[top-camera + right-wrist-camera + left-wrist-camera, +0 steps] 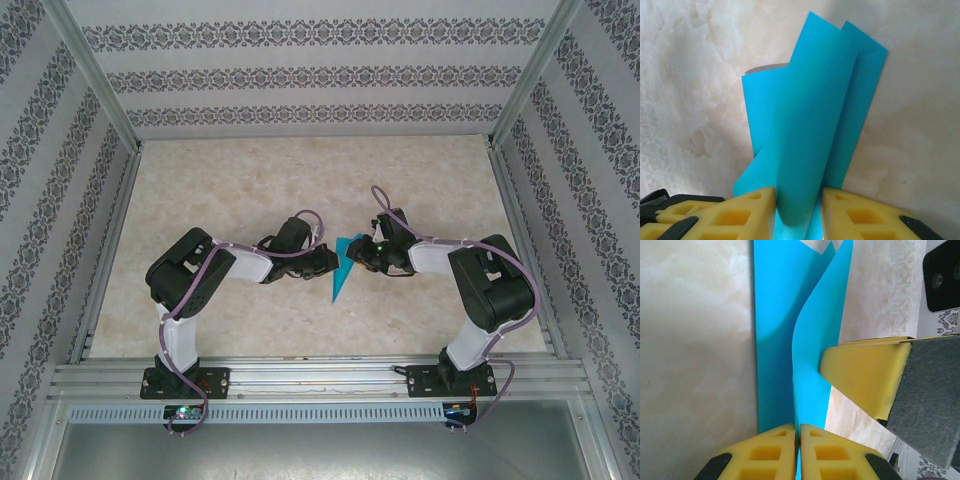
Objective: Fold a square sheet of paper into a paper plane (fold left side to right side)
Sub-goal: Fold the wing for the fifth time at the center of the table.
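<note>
left gripper (pixel 796 429): jaws pressed together, pinching sheet of paper (pixel 772 315) | right gripper (pixel 799 192): jaws spread, straddling raised flap | sheet: narrow, creased, mid-surface | step: probably left-to-right fold | next: lay flap across, align edges, press crease

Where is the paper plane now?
In the top view the paper plane is at the table middle, between the left gripper and right gripper, tip nearward.

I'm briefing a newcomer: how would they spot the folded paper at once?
Start at the pale marbled table, then its middle, where the left gripper and right gripper meet. Between them sits the folded paper: slim, pointed and bright teal-blue, unlike the black grippers beside it.
</note>
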Available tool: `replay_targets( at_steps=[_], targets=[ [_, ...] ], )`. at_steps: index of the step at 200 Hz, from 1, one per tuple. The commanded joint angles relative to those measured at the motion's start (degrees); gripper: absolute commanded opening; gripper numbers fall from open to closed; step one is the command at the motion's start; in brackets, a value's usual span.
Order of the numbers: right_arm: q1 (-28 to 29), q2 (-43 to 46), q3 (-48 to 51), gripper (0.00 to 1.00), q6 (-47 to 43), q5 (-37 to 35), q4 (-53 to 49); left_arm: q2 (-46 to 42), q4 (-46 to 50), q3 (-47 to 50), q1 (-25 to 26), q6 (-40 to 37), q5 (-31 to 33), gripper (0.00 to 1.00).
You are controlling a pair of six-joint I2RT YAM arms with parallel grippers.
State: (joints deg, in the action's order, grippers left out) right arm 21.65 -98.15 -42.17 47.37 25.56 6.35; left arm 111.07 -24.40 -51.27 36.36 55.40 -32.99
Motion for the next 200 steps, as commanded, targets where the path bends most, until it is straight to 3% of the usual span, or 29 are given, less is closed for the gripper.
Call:
replay_targets(
  at_steps=[1, 114, 200],
  targets=[
    [2.0, -4.0, 0.3, 0.33, -2.7, -4.0, -3.8, 0.7, 2.6, -1.3, -1.0, -2.3, 0.5, 0.1],
    [2.7, -4.5, -0.6, 0.33, -3.1, -4.1, -4.6, 3.7, 3.8, -2.6, -1.3, -4.0, 0.1, 0.08],
    [2.3, 0.3, -0.5, 0.33, -2.4, -2.6, -3.2, 4.9, 8.6, -3.4, -1.2, -6.0, 2.1, 0.05]
  ],
)
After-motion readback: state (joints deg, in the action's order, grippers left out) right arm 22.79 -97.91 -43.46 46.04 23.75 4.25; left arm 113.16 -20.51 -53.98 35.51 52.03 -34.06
